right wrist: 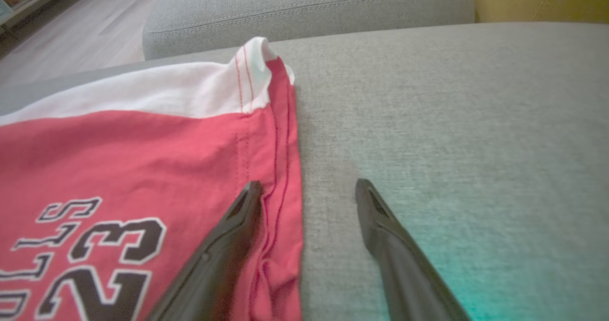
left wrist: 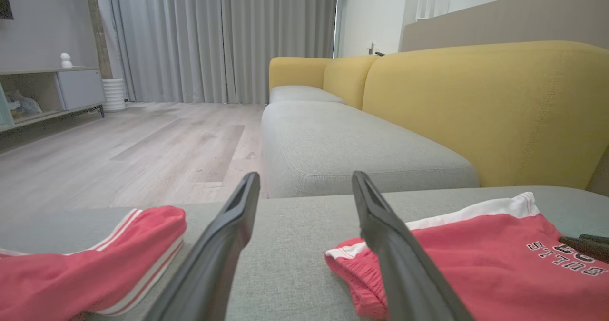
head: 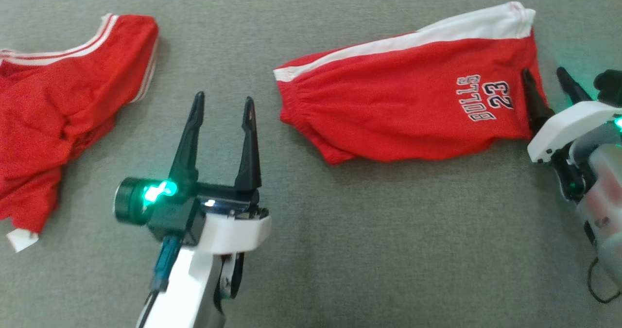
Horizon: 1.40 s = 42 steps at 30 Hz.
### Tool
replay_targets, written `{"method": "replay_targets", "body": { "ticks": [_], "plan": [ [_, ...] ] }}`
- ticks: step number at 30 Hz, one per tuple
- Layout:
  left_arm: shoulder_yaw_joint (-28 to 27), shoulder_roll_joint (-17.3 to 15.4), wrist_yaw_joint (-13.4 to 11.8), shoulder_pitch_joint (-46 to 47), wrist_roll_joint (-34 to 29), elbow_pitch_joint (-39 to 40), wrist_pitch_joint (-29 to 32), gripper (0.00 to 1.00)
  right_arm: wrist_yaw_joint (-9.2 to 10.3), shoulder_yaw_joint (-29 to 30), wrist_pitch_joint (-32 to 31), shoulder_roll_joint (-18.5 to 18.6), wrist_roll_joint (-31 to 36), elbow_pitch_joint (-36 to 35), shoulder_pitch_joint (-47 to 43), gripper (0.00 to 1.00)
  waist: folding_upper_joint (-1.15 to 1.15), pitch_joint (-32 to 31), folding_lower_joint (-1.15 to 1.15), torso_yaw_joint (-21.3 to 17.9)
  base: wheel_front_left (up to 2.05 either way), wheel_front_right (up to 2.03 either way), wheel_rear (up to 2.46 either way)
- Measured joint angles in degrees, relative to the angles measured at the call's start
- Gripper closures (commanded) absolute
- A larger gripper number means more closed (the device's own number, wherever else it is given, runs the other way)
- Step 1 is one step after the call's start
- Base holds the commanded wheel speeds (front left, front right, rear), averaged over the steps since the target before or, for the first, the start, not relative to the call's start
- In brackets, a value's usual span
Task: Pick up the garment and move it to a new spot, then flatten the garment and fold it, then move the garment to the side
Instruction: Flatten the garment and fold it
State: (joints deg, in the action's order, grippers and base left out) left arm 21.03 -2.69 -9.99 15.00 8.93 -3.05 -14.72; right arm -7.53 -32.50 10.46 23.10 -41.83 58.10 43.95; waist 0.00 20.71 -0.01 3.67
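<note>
**Red shorts** (head: 403, 99) with a white side stripe and "BULLS 23" print, folded and lying flat on the right half of the grey seat cushion (head: 388, 250). Gathered waist end toward the middle of the cushion, stitched hem toward the right, white stripe along the far edge. Bare cushion on every side: a broad strip on the near side, a narrower band past the far edge, open grey fabric to the right of the hem.

**Right hand** (head: 543, 71) at the hem, spread wide and gripping nothing. One finger over the stitched hem, the other over bare cushion, hem edge between the two. Contact with the cloth not determinable.

**Left hand** (head: 223, 98) likewise wide open and empty, over bare cushion in the gap between the shorts and a second garment, clear of both.

**Red jersey** (head: 63, 114) with white trim, rumpled, at the left edge of the cushion, well apart from the shorts.

**Surroundings**, from the left wrist view: a second grey cushion (left wrist: 357, 154) ahead, yellow backrest (left wrist: 476, 111) to the right, wood floor (left wrist: 119, 154) to the left, grey curtains (left wrist: 214, 35) beyond.
</note>
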Motion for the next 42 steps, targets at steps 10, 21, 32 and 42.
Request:
{"method": "replay_targets", "body": {
  "ticks": [10, 21, 32, 42],
  "plan": [
    [-2.1, 0.0, -0.6, -5.6, -1.4, 3.8, 0.0, 0.00, 0.00, -2.3, -2.6, -0.7, -4.6, 0.5, -0.2, 1.00, 0.00, -2.8, 0.00, 0.6, 0.00, 0.00, 0.00],
    [-4.8, -0.1, 1.0, -6.7, -3.0, 4.8, 0.0, 0.00, 0.00, -3.9, 1.4, 6.9, -4.9, 2.4, -1.6, 1.00, 0.00, -4.3, 0.01, -5.9, 0.00, 0.00, 0.00],
    [-5.8, -0.1, 2.3, -7.6, -3.5, 3.3, 0.0, 0.00, 0.00, -4.0, 3.2, 8.6, -4.8, -0.8, -1.1, 1.00, 0.00, -5.8, 0.01, -9.8, 0.00, 0.00, 0.00],
    [-5.8, -0.1, 2.5, -9.6, -3.5, 2.9, 0.0, 0.00, 0.00, -6.0, 2.5, 8.3, -9.9, -19.0, -1.5, 1.00, 0.00, -9.2, 0.01, -8.9, 0.00, 0.00, 0.00]
  ]
}}
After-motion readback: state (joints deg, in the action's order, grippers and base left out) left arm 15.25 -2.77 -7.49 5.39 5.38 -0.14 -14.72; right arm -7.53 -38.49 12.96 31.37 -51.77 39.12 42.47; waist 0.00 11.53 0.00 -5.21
